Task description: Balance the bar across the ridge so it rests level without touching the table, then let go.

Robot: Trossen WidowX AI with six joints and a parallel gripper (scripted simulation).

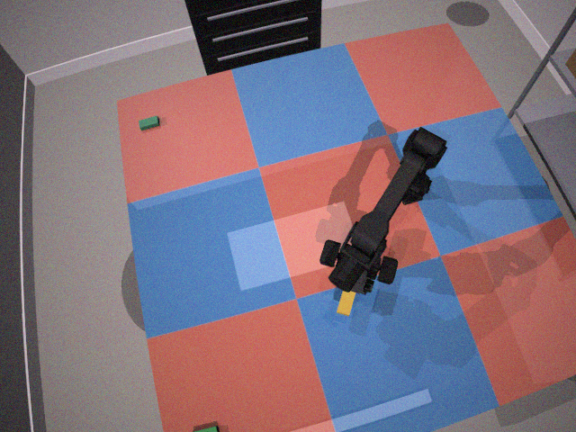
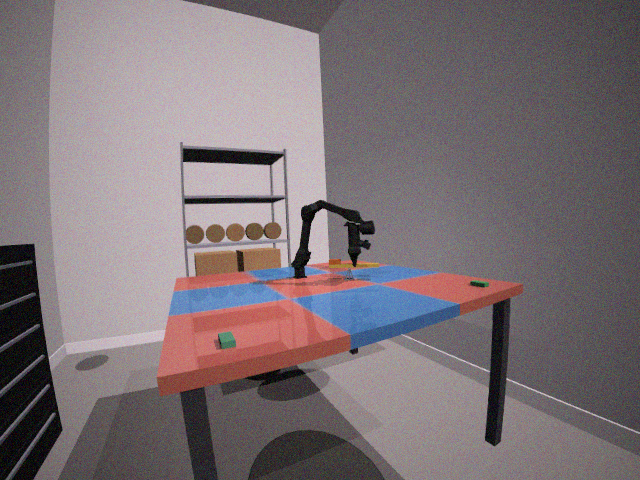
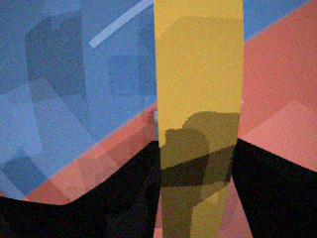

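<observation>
The yellow bar (image 1: 346, 302) (image 2: 368, 265) (image 3: 200, 64) runs between the fingertips of my gripper (image 2: 354, 265) (image 3: 194, 149), which is shut on it. In the exterior view the bar looks about level and above the table. An orange block (image 2: 334, 261) shows at the bar's left end there; whether it sits on the bar or behind it I cannot tell. A faint, thin triangular shape (image 2: 349, 275) shows below the fingertips and may be the ridge; contact with the bar cannot be made out. In the top view the arm hides most of the bar.
A green block (image 1: 148, 122) (image 2: 226, 339) lies near one corner of the checkered table (image 1: 185, 269) (image 2: 392, 304). Another green block (image 1: 206, 428) (image 2: 479, 283) lies near a different corner. A black drawer cabinet (image 1: 260, 28) and a shelf rack (image 2: 235, 199) stand off the table.
</observation>
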